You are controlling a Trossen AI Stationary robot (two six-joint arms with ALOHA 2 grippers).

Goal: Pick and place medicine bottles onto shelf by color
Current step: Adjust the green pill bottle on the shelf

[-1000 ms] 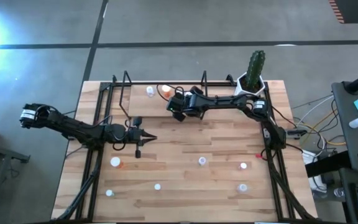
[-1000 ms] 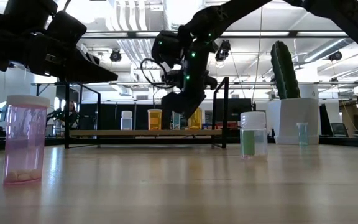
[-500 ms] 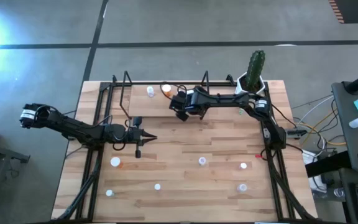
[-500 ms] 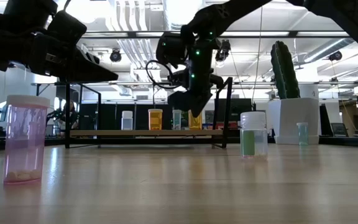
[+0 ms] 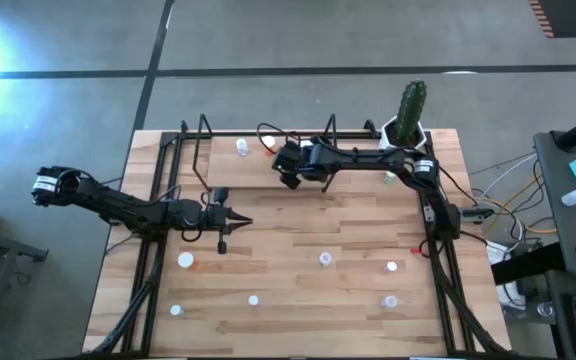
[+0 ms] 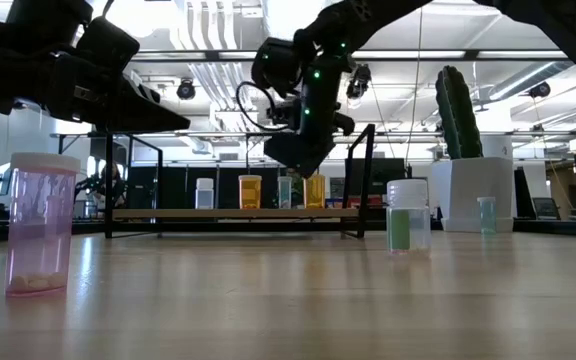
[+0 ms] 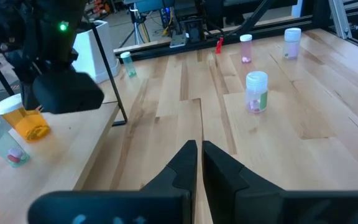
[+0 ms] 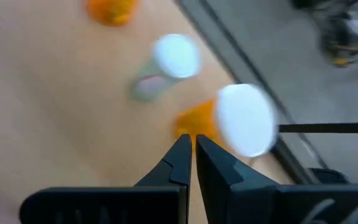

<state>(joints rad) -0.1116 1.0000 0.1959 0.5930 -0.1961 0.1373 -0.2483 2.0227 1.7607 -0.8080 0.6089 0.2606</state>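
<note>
The left gripper (image 5: 236,222) hovers clenched and empty over mid-surface (image 5: 298,300). The right gripper (image 5: 286,178), clenched and empty, hangs above the shelf (image 5: 230,172), whose upright orange bottle (image 8: 194,124) sits just beside its tips. Loose bottles, nearest a pink one (image 5: 185,260), lie toward the surface's front edge, nearer the left arm. Blur hides shelf details.
</note>
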